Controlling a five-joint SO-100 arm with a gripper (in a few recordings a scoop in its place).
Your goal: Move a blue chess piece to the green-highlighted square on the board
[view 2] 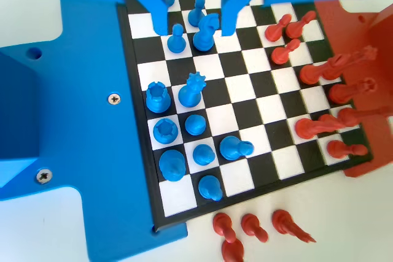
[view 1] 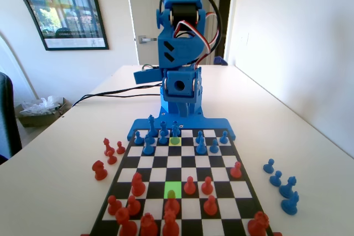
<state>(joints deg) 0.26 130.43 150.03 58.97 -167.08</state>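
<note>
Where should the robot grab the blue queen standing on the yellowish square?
Pinch the blue queen just under its pointed crown, coming straight down from above. It stands upright, its base flares wide, and other blue pieces crowd its sides.

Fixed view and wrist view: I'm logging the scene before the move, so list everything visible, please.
board: one, black-and-white with black rim, table centre
green square: one, bright green, among the red pieces at the fixed view's near end
yellow-green square: one, paler, by the blue rows
blue pieces: about a dozen, board's far end
spare blue pieces: four, on the table right of the board
red pieces: many, board's near end
spare red pieces: four, on the table to the left
table: one, white
cables: black, far left of the table
framed picture: one, on the wall
arm: one, blue, far end
gripper: one, blue, open above the blue pieces
</note>
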